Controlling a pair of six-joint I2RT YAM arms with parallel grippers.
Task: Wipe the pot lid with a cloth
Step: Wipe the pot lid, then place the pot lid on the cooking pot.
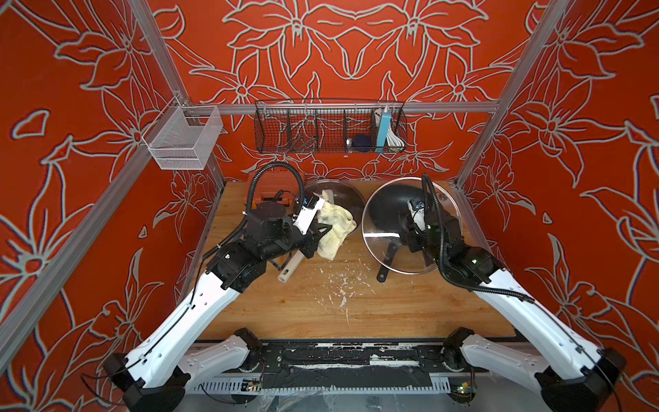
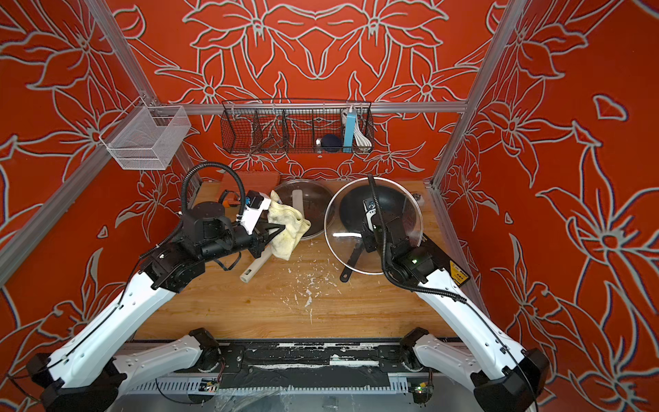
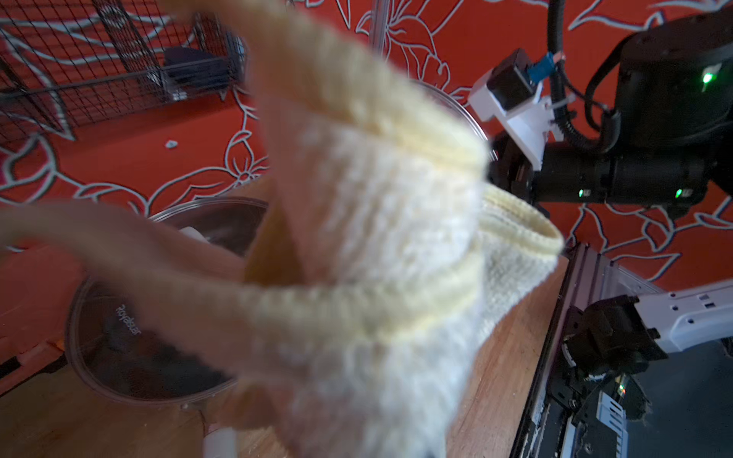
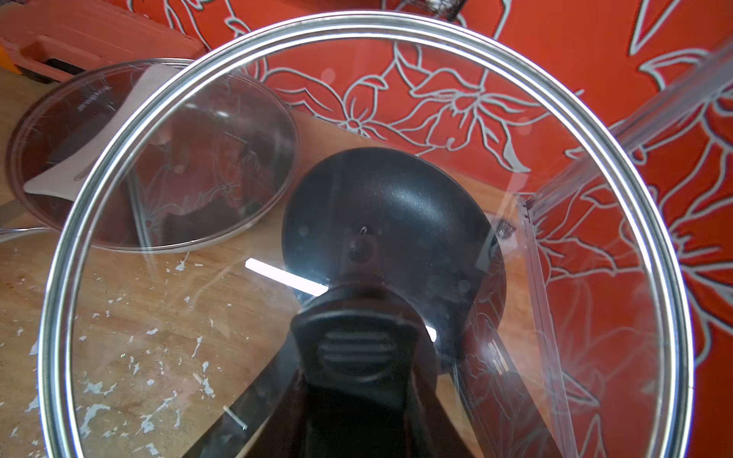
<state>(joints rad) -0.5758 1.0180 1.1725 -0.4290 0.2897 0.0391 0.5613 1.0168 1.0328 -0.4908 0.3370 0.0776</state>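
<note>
Cloth (image 3: 377,246) in tight left end effector (image 1: 325,228), knob (image 4: 357,353) of pot lid (image 4: 436,119) in right end effector (image 1: 412,230).

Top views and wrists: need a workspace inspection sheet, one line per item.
Surface: wooden table, white flecks scattered mid-table.
Job's things: glass lid held raised over black pan; yellow cloth lifted, apart from the lid in both top views.
Clutter: second lidded pan with cream handle; orange case at the back.
Grippers: left gripper shut on the cloth; right gripper shut on the lid's knob.
Cables: left conduit loops above its arm; right conduit crosses over the lid.
Surroundings: red floral walls; black wire basket holding a few items; white mesh basket on the frame.
</note>
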